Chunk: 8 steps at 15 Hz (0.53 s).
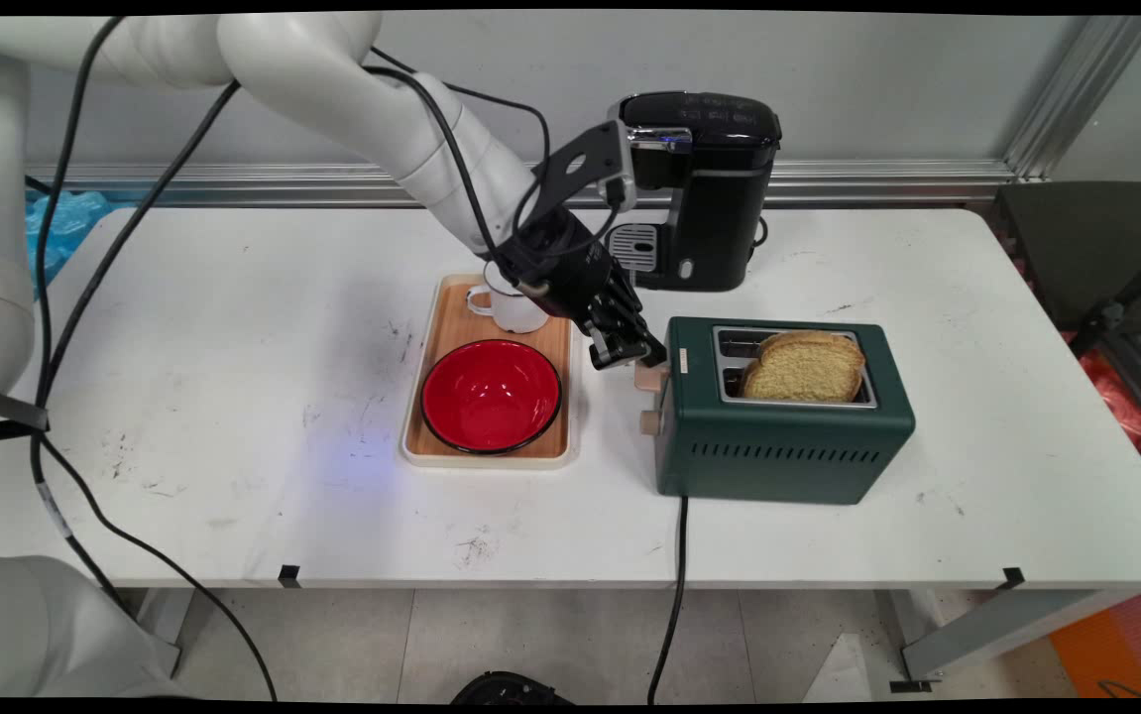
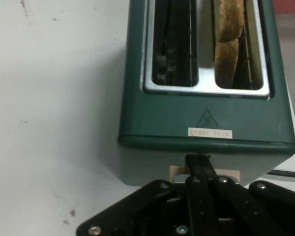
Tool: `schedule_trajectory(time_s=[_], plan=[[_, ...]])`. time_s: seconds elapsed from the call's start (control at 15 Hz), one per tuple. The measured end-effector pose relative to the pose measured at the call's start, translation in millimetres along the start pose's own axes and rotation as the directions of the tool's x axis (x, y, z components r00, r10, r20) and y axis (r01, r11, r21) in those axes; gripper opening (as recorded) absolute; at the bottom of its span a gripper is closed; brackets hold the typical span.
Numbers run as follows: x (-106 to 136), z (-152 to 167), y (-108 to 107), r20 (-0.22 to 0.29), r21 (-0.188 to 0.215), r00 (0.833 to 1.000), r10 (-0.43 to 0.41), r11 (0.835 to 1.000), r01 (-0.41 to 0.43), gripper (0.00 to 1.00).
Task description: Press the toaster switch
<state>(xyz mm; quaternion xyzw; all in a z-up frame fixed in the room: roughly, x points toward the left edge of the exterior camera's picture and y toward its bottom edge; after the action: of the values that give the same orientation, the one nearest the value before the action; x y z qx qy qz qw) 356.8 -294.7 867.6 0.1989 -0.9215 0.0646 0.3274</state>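
A dark green two-slot toaster (image 1: 783, 436) stands right of centre on the white table. A slice of toast (image 1: 806, 367) sticks up from its nearer slot; the far slot is empty. My gripper (image 1: 629, 349) is at the toaster's left end, fingers shut together, tips right on top of the beige lever (image 1: 649, 377). A second beige knob (image 1: 649, 422) sits lower on that end. In the hand view the toaster (image 2: 201, 113) takes up the middle and right of the frame, the toast (image 2: 228, 29) sits in the right slot, and the shut gripper (image 2: 199, 161) covers the middle of the lever (image 2: 176, 171).
Left of the toaster, a wooden tray (image 1: 451, 297) carries a red bowl (image 1: 491, 395) and a white mug (image 1: 511, 307), partly behind the arm. At the back stands a black coffee maker (image 1: 709, 188). The toaster's black cord (image 1: 674, 595) drops over the table's front edge.
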Motion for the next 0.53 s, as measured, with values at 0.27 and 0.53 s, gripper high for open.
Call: schedule_trajectory(time_s=[0.27, 0.53], plan=[[-3.3, 8.8, 2.6, 0.009, -0.004, 1.0, -0.011, 1.0, 0.011, 0.0], [-9.4, 16.4, 4.8, 0.022, -0.01, 0.999, -0.024, 1.0, 0.024, 0.0]])
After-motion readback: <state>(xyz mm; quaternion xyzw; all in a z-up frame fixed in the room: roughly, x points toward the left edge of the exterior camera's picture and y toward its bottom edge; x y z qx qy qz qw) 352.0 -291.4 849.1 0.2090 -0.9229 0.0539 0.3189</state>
